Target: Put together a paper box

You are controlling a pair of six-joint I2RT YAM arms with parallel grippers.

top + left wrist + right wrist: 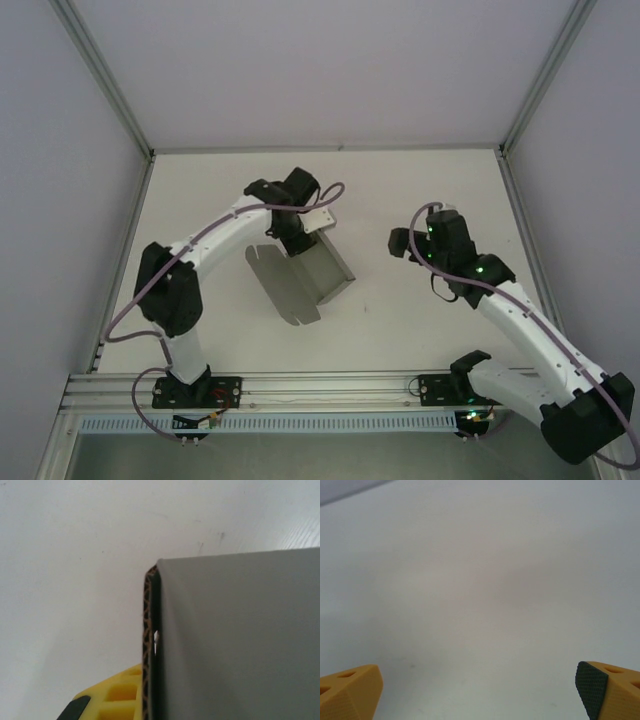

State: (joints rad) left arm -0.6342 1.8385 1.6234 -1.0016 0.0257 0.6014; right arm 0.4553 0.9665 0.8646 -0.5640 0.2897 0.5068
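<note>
Corrugated-edged grey paper box (240, 640) tight between yellow fingers (117, 694) of left hand (298, 238); right hand (479, 692) wide open, empty.

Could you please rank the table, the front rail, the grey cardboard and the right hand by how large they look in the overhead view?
Largest to smallest:
1. table
2. rail
3. cardboard
4. right hand
The hand may be nearer the camera than the rest, so it could look bigger than it really is.
</note>
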